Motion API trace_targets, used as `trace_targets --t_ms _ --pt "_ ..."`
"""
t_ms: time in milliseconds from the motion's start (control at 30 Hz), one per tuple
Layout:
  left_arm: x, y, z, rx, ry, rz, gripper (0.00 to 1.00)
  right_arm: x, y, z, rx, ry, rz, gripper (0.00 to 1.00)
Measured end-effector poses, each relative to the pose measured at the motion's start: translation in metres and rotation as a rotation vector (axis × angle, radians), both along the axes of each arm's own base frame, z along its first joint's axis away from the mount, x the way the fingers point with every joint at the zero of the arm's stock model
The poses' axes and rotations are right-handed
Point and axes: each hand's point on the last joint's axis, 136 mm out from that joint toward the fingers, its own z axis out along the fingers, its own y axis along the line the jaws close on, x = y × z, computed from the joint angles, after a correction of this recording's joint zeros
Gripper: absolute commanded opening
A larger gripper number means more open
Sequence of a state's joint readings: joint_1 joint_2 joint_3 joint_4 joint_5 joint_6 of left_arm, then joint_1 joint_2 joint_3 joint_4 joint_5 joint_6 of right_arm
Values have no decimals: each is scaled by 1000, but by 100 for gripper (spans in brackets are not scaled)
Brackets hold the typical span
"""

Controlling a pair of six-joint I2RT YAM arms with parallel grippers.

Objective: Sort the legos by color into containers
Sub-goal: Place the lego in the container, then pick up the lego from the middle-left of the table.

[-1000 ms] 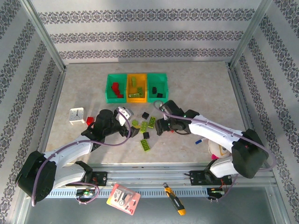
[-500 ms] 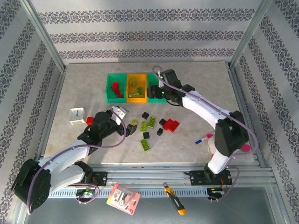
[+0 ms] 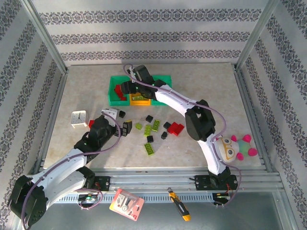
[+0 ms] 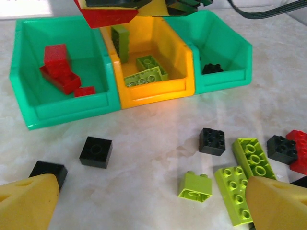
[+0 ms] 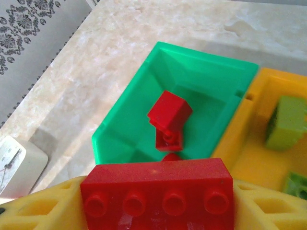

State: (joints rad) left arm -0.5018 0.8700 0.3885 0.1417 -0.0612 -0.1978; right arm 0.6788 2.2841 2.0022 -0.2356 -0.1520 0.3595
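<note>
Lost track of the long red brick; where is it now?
Right wrist view: the long red brick sits clamped in the right gripper, over the left green bin with red bricks.

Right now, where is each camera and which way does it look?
Top external: high behind the arm bases, looking down on the pale table; both arms show.
Left wrist: low, facing three joined plastic bins, green-orange-green; open left gripper's yellow fingertips show.
Right wrist: above the left green bin, looking down; right gripper clamps a long red plastic brick.
Shared: both wrist views see that brick.
</note>
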Motion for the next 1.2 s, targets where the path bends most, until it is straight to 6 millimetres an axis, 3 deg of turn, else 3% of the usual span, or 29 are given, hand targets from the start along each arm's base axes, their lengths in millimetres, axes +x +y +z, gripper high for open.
trace_targets --t_ms 200,400,633,767,1067,1200 --pt "-2 2 -4 -8 21 12 99 24 21 -19 1 -18 7 64" --pt "-2 2 -6 -5 27 12 99 32 28 -30 -17 -20 19 87" --pt "-2 13 -13 3 57 71 99 32 21 -23 -32 -32 28 94" --pt "-3 25 -16 16 96 146 99 15 1 -11 -41 -17 27 95" --pt "1 86 -18 33 223 444 100 -55 -66 58 23 -100 29 96" --pt "1 120 -27 64 331 568 98 -91 -83 57 30 -100 76 98"
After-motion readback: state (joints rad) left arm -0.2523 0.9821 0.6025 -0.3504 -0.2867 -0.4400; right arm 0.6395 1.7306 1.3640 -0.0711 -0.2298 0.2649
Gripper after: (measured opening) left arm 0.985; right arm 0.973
